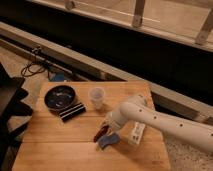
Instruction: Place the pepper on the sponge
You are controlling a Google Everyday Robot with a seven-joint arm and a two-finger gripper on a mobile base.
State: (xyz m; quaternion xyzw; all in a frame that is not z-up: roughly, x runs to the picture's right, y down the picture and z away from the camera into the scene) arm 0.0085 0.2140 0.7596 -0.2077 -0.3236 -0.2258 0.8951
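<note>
A red pepper (pixel 100 133) hangs just above the wooden table (pixel 60 145), at the end of my white arm. My gripper (pixel 106 128) is on its upper end. Directly beside it, to the lower right, lies a blue sponge (pixel 108 141). The pepper's tip is at the sponge's left edge; I cannot tell whether they touch.
A dark bowl (pixel 59 97) sits at the table's back left, with a black ridged bar (pixel 72 112) in front of it. A clear plastic cup (pixel 97 97) stands mid-back. A white packet (pixel 136 133) lies right of the sponge, under my arm. Cables lie on the floor at left.
</note>
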